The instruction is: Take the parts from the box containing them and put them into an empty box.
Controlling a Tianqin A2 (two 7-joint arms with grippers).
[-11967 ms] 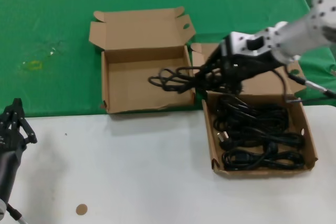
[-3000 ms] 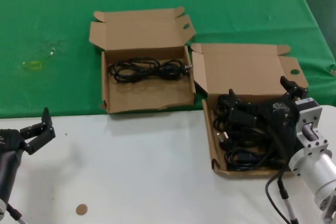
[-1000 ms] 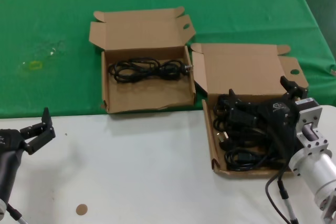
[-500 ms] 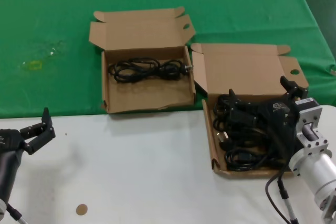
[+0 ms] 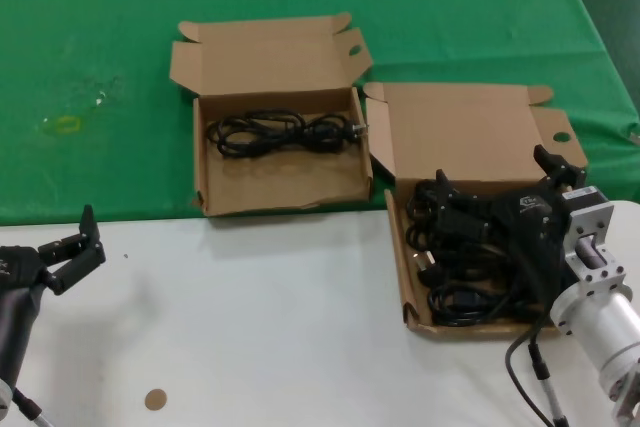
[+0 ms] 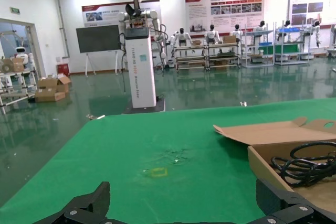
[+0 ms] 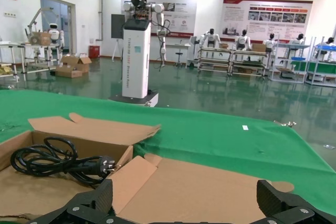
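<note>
The right gripper [image 5: 495, 209], jaws spread, hovers just above the black coiled power cables [image 5: 470, 267] piled in the squarish brown cardboard box [image 5: 408, 287]. They look light, floppy and tangle-prone; clamping across a bundle's thick middle seems safest. The left gripper [image 5: 68, 247], open, idles far from the wide cardboard box [image 5: 280, 187] holding one cable [image 5: 280, 133].

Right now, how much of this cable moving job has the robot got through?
One coiled cable already lies in the wavy-edged box. The right gripper, open, hangs over the squarish box, which holds a heap of cables; nothing looks gripped yet. The left gripper, open, waits at the near left of the white table. Most of the pile is yet to move.
</note>
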